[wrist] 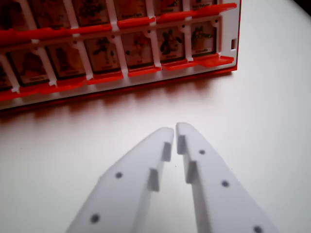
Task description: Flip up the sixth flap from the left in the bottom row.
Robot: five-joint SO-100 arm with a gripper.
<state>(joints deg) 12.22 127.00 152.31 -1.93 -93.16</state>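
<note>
A red and white game board (228, 58) lies across the top of the wrist view, its rows of picture cards divided by white ribs. The nearest row has red flaps (146, 71) lying flat along its front edge, running from the view's left to the board's right corner. My white gripper (175, 130) is low in the middle of the view, over the bare table and short of the board. Its two fingertips nearly touch, with only a thin slit between them and nothing held.
The pale table surface (262, 126) spreads in front of the board and to its right. The board's left part runs out of the view.
</note>
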